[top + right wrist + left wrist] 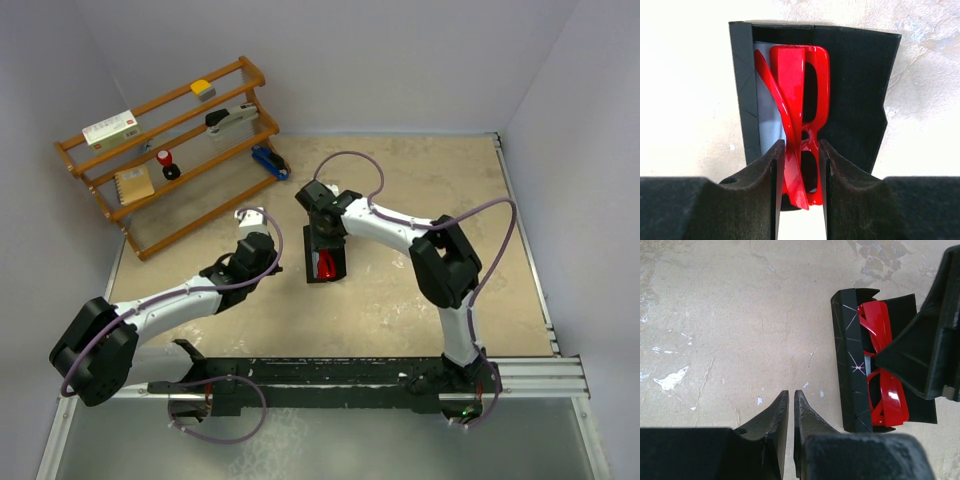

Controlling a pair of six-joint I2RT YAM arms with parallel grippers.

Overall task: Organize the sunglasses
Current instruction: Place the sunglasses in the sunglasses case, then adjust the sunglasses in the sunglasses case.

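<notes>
Glossy red plastic sunglasses catch bright highlights against the matt black case, whose smooth, card-like panels show pale crease lines. A soft, dull, pale blue cloth lies inside it. The right hand and left hand are matt black plastic with a fine grainy texture. The surface looks like mottled beige stone, worn and flecked with white chips. At the back, a rack of warm varnished wood has a slight sheen.
</notes>
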